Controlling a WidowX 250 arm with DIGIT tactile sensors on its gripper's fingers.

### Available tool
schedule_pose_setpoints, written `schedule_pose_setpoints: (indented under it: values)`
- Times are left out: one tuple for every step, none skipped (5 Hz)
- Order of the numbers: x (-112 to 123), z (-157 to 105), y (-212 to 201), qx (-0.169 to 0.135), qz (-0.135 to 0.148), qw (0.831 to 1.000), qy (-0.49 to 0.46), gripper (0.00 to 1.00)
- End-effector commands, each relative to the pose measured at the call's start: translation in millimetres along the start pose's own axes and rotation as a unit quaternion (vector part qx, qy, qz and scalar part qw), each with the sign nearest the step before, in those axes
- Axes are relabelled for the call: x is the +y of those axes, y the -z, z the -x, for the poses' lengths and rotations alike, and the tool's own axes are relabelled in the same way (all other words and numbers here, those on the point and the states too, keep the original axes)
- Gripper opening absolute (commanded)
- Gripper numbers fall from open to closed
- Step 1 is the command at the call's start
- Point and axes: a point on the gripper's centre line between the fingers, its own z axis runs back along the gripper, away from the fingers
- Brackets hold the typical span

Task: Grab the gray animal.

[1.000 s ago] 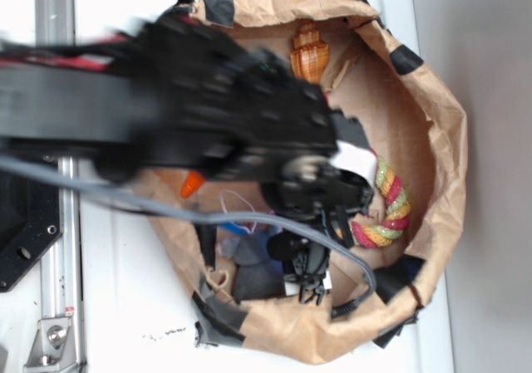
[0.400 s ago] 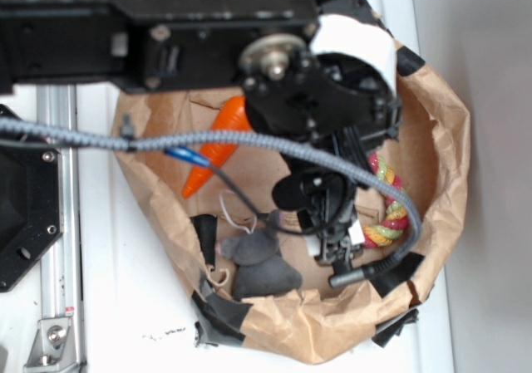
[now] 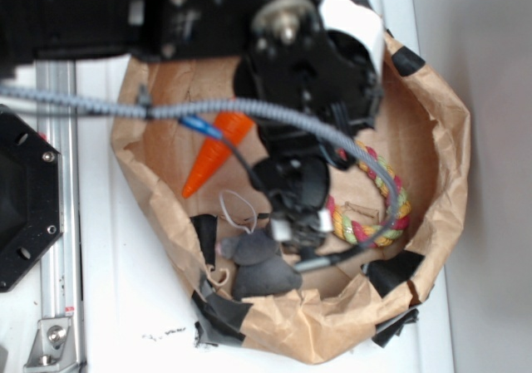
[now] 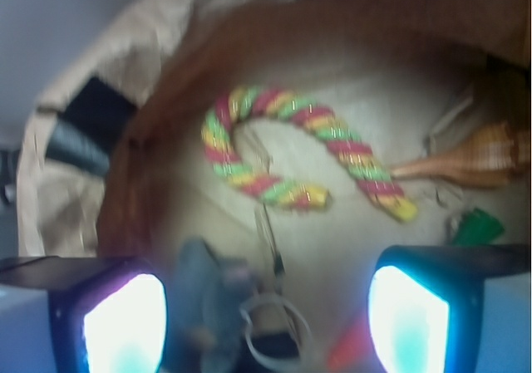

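The hand [image 4: 266, 311] was seen with its two fingers [image 4: 125, 323] set wide apart and nothing held between them, the lit pads standing at the lower left and lower right of the wrist view. In the exterior view the hand [image 3: 298, 232] was poised inside a brown paper bag [image 3: 440, 157] whose rim was patched with black tape [image 3: 223, 313], the bag resting on a white bench [image 3: 125, 306]. The gray animal [image 3: 258, 261] was found on the bag floor just beside the hand, on the side nearer the bag's taped rim; whether it was touched by the fingers could not be told. In the exterior view its long axis was seen running diagonally, the narrower end with a small snout turned toward the bag wall away from the hand and the broader body turned toward the taped rim. A thin white string loop [image 3: 237, 209] was seen rising from it beside the hand. In the wrist view the gray animal [image 4: 204, 294] appeared blurred between the fingers, nearer the left one. An orange carrot [image 3: 218, 153] was laid beyond the loop, its tip pointed toward the bag wall. A striped rope toy [image 4: 299, 153] was curved on the bag floor ahead of the hand, well apart from the animal.
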Motion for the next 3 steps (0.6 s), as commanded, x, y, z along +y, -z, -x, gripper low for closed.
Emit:
schedule_pose_setpoints:
  values:
    - [-3, 38, 11, 0.030, 0.019, 0.999, 0.026, 1.00]
    - [-5, 46, 19, 0.043, 0.041, 0.998, 0.038, 1.00]
    - [-9, 54, 36, 0.058, 0.044, 0.996, 0.043, 1.00]
